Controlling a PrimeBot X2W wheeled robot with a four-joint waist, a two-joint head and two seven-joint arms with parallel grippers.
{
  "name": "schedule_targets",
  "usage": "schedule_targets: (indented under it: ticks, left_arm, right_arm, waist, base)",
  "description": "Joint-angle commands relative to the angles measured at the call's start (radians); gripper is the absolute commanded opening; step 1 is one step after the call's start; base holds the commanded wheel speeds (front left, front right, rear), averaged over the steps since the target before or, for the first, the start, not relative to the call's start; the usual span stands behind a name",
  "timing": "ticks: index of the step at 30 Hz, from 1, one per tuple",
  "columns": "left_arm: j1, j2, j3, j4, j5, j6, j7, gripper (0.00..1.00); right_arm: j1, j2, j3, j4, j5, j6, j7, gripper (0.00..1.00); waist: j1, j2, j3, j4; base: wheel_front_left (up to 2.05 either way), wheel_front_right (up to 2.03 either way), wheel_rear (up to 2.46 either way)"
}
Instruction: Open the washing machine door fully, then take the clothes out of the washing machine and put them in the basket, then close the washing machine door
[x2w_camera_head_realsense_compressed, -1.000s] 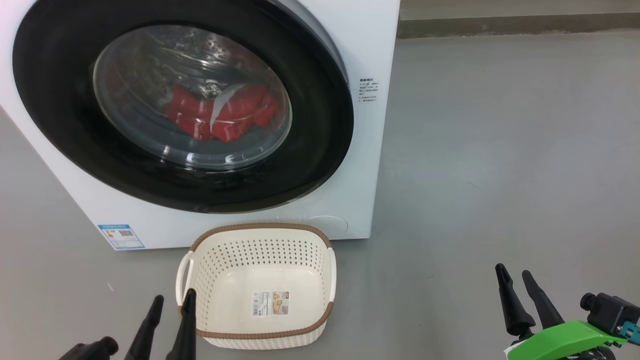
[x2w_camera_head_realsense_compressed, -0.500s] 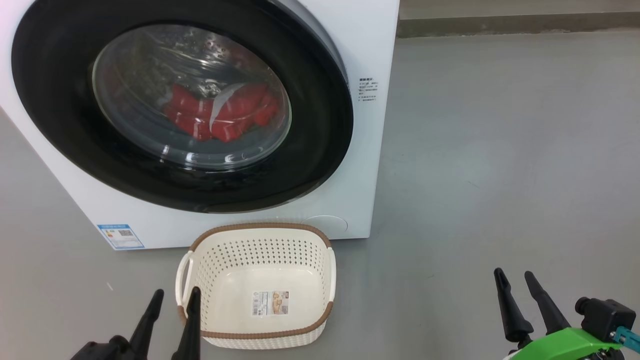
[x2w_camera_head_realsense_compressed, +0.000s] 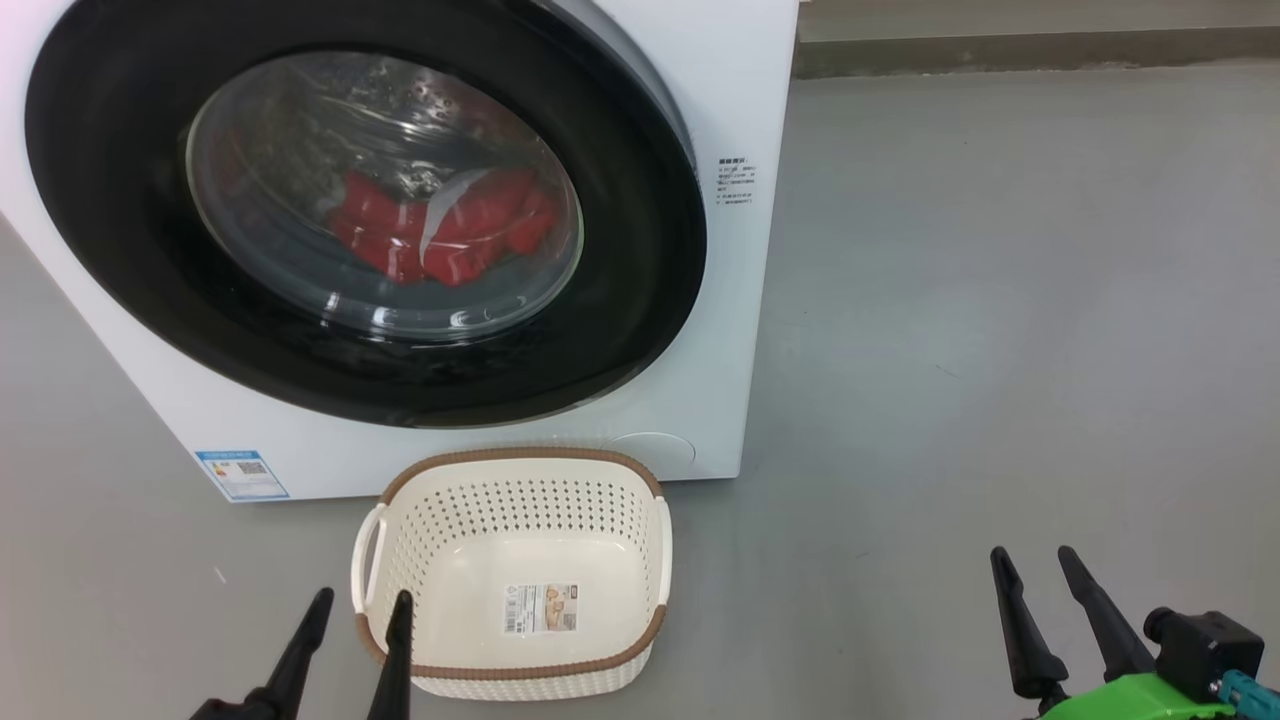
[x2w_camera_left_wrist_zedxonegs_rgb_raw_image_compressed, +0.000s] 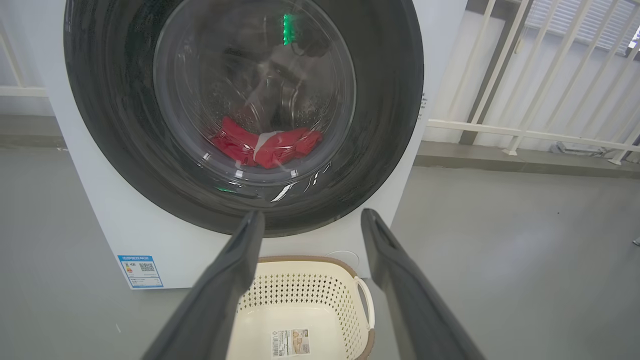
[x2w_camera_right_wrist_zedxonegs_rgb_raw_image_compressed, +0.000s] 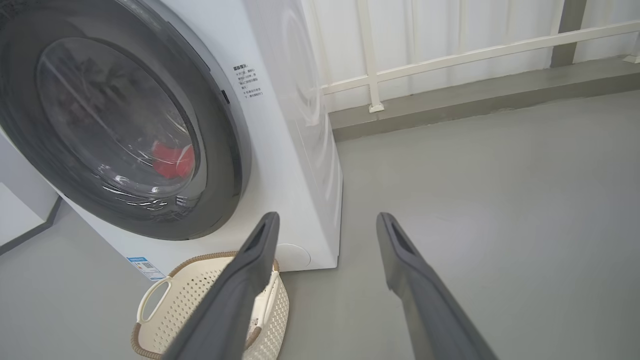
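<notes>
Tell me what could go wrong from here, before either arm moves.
1. The door is shut and its black rim is glossy, so an open claw may slip off it.
2. The left claw hangs right beside the near corner of the basket; lifting that arm could knock the basket askew.
3. The clothes may spill past the small basket onto the floor.

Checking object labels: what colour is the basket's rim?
Brown, woven-look rim on the cream basket, clearest in the head view.
</notes>
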Motion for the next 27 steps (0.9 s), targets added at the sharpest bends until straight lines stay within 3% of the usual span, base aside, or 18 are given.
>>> schedule_targets:
  ticks: [1, 10, 27]
  left_arm:
    - [-0.017, 0.018, 0.024, -0.023, 0.040, -0.005, -0.017, 1.00]
    - [-0.014, 0.019, 0.028, -0.013, 0.098, -0.006, -0.043, 1.00]
    - [-0.022, 0.030, 0.027, 0.011, 0.057, -0.006, -0.043, 1.00]
  right_arm:
    - [-0.004, -0.012, 0.012, -0.028, -0.031, 0.001, -0.016, 1.00]
    - [0.013, -0.003, -0.011, -0.042, -0.114, 0.001, -0.042, 1.00]
    - [0.015, 0.008, -0.020, -0.049, -0.104, 0.001, -0.043, 1.00]
  waist:
    - [-0.0001, 0.0000, -0.001, 0.000]
    - [-0.0001, 0.0000, -0.002, 0.001]
    - [-0.0001, 0.0000, 0.002, 0.004]
  base:
    - [0.00, 0.00, 0.00]
    - [0.00, 0.00, 0.00]
    - [0.00, 0.00, 0.00]
